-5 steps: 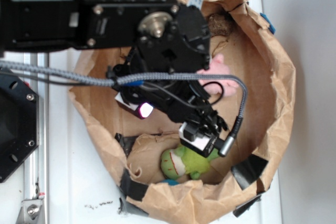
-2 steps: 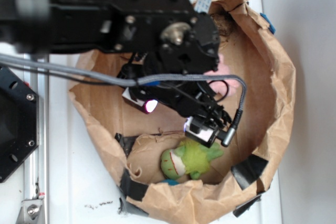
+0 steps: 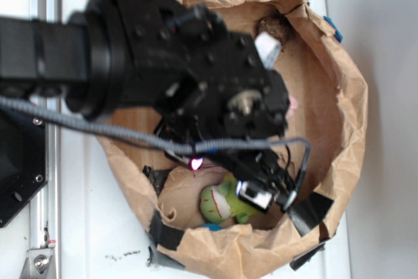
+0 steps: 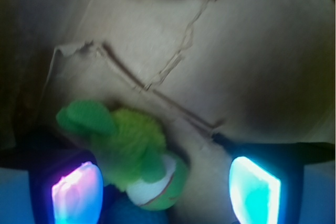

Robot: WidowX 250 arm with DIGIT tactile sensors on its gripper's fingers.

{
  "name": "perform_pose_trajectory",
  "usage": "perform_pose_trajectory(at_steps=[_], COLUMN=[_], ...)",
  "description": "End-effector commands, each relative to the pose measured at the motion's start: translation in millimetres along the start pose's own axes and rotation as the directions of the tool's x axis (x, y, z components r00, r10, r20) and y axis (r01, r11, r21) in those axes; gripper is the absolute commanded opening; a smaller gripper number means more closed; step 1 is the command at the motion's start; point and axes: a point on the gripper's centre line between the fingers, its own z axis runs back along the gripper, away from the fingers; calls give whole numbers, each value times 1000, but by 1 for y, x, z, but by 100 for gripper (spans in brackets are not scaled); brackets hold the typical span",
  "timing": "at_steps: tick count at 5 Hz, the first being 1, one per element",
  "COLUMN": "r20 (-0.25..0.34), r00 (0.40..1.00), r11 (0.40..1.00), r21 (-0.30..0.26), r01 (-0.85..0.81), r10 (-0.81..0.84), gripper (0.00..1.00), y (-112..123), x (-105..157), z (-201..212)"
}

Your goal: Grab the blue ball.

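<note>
Approach step, judged from the exterior view: claw (image 3: 261, 194) lowered into paper bag (image 3: 339, 96) over green plush (image 3: 225, 202). Wrist view: claw spread wide, blue ball (image 4: 131, 212) at bottom edge, under plush. Next: shift nearer, descend, close.

White tabletop (image 3: 98, 227), metal rail (image 3: 44, 213) along its left edge.

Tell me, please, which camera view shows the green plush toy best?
The wrist view shows the green plush toy best: it is close, with its fuzzy body and white mouth patch visible between the open gripper fingers. In the exterior view the toy is smaller and partly covered by the arm, though its place inside the paper bag is clearer.
</note>
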Motion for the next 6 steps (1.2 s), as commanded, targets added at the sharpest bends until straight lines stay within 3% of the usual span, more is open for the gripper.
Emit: perform_pose_trajectory(at_steps=[1,2,3,6], r20=[-53,-52,-24,-39], r00=[998,998,1000,997], r11=[999,1000,999,991], r21=[-5,-5,-48,-120], r01=[36,30,-16,-64], r10=[-36,-30,15,59], gripper=[100,100,100,100], y=[11,17,10,-11], x=[-39,-47,-47,-40], z=[-5,-9,-18,-13])
